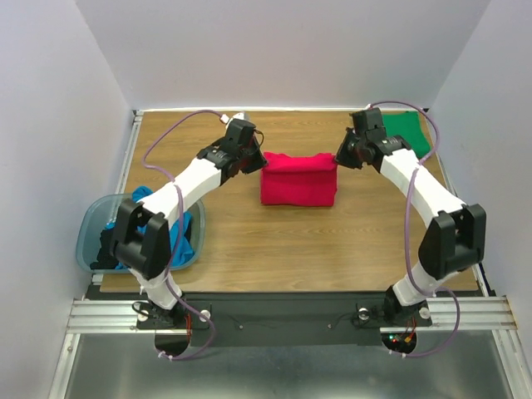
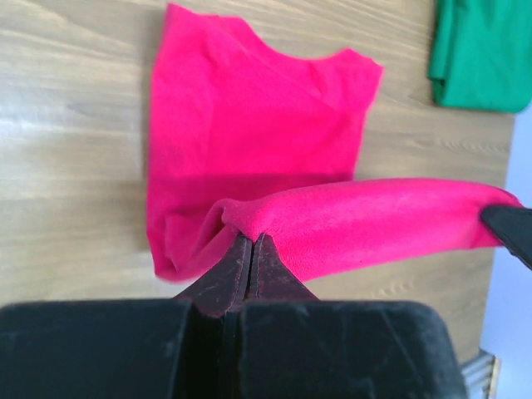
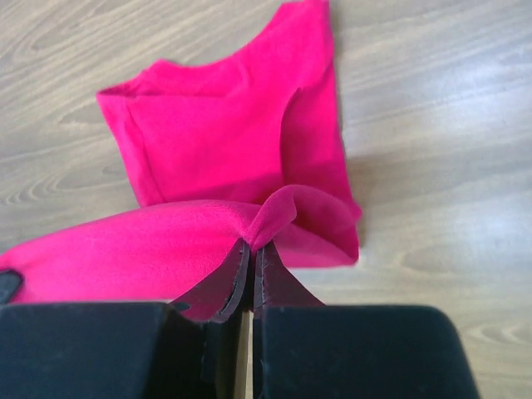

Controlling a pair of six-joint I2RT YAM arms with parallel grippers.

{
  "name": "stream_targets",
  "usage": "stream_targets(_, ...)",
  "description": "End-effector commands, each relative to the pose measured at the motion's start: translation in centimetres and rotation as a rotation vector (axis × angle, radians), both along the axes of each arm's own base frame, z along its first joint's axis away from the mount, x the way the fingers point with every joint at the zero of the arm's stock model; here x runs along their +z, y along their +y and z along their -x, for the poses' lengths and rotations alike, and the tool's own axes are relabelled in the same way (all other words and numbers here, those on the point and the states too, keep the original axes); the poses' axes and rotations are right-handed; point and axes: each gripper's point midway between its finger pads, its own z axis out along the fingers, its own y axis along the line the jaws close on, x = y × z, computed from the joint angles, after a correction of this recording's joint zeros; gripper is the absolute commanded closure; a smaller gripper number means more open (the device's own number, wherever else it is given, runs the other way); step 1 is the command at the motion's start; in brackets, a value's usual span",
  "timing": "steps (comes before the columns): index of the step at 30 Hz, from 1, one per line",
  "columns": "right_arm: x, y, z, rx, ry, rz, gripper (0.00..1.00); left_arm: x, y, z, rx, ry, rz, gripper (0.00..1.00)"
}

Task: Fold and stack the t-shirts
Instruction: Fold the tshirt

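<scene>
3 shirts, top view: pink shirt (image 1: 298,179) mid bench (image 1: 291,249); green shirt (image 1: 407,133) at far R corner; blue shirt (image 1: 181,237) in tub (image 1: 86,241) at near L edge.
Pink shirt, top view: folded to a rough rectangle, lying on bench; far edge strung between both hands.
Left hand (image 1: 254,158), top view: at far L corner of pink shirt, touching cloth; finger gap not readable from this angle.
Right hand (image 1: 341,155), top view: at far R corner of pink shirt; green shirt partly hidden behind its arm.
Tub, top view: translucent grey-blue, partly covered by L arm; blue shirt bunched inside w/ something dark beside it, can't tell what.
Left hand (image 2: 252,241), L wrist view: fingers pressed together, clenched on a pinch of pink shirt edge; cloth puckers at the tips.
Pink shirt, L wrist view: gripped edge runs as a raised band to the R, ending at dark tip of right hand by frame edge; rest lies flat on bench beyond.
Green shirt, L wrist view: top R corner, on bench, apart from pink shirt.
Right hand (image 3: 252,247), R wrist view: fingers squeezed tight on pink shirt edge, a fold bulging over the tips.
Pink shirt, R wrist view: raised band runs L to frame edge, where a dark bit of left hand shows; rest flat on bench.
</scene>
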Motion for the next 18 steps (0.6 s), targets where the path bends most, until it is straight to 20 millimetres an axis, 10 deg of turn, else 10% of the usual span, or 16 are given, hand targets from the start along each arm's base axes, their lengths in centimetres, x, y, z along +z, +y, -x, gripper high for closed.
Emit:
stream_targets(1, 1.6, -1.3, -4.0, -0.033, -0.076, -0.009, 1.0, 0.1, 1.3, -3.8, 0.049, -0.032, -0.061, 1.0)
stream_targets(12, -3.7, -2.8, -10.9, -0.056, -0.007, -0.02, 0.93, -1.4, 0.0, -10.2, 0.068, -0.055, -0.09, 0.99)
stream_targets(13, -3.9, -2.5, -11.3, -0.04, -0.002, -0.036, 0.9, -2.7, 0.0, -10.7, 0.064, -0.029, -0.106, 0.89)
stream_targets(14, -4.4, -2.7, -12.4, -0.045, 0.0, -0.038, 0.73, -1.5, -0.2, -11.7, 0.072, -0.052, -0.095, 0.52)
stream_targets(16, -4.5, -2.4, -13.1, -0.019, -0.004, -0.055, 0.41, -2.4, -0.2, -12.6, 0.069, -0.024, -0.113, 0.15)
stream_targets(18, -4.4, -2.0, -13.2, 0.023, -0.01, -0.053, 0.12, -2.0, 0.0, -12.7, 0.069, -0.021, -0.136, 0.02)
